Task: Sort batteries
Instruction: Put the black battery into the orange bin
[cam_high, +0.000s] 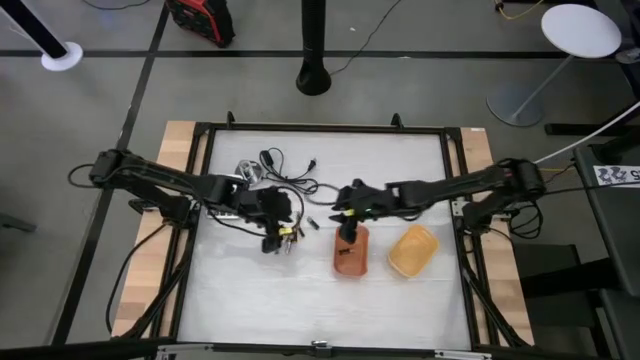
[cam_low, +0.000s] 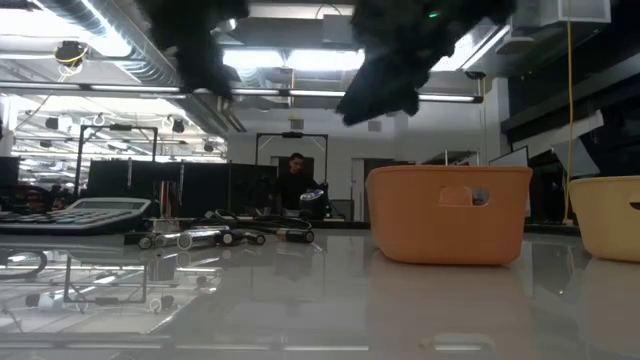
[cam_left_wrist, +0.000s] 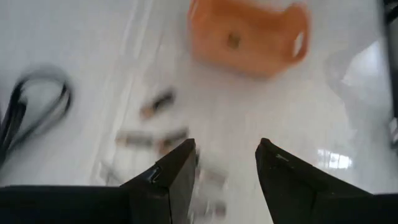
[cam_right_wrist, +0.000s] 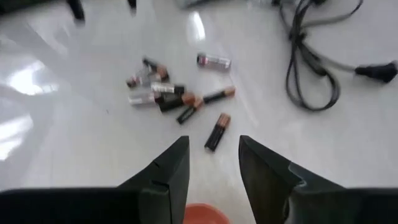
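A white counter (cam_high: 320, 290) in a dark frame is seen from above, with a robot arm reaching in from each side. On the left, the left arm stretches toward the middle, and its pincer (cam_high: 272, 238) hangs over the left part of the counter, just above the batteries (cam_high: 293, 232); in the left wrist view its two dark fingers (cam_left_wrist: 171, 177) stand apart with nothing between them. Behind that arm lies a black coiled cable (cam_high: 285, 172), and from table height a grey calculator (cam_low: 75, 213) sits at the far left edge. Most of the batteries are a loose cluster of small slim cylinders lying flat on the bare counter, left of centre and well apart from both trays; the right wrist view shows them (cam_right_wrist: 177, 93) scattered close together, some touching, with one lying alone nearer that camera. Just right of centre stands an orange tray (cam_high: 351, 251) with some dark batteries in it, and the low view shows it (cam_low: 449, 214) as a basket with a handle slot in its wall. The right pincer (cam_high: 347, 213) hovers near the far end of this orange tray, between it and the batteries; its fingers (cam_right_wrist: 168, 171) are spread open and empty. Farther right, just beside the orange tray, sits a paler yellow tray (cam_high: 412, 250). The right arm runs back from there to the counter's right edge.
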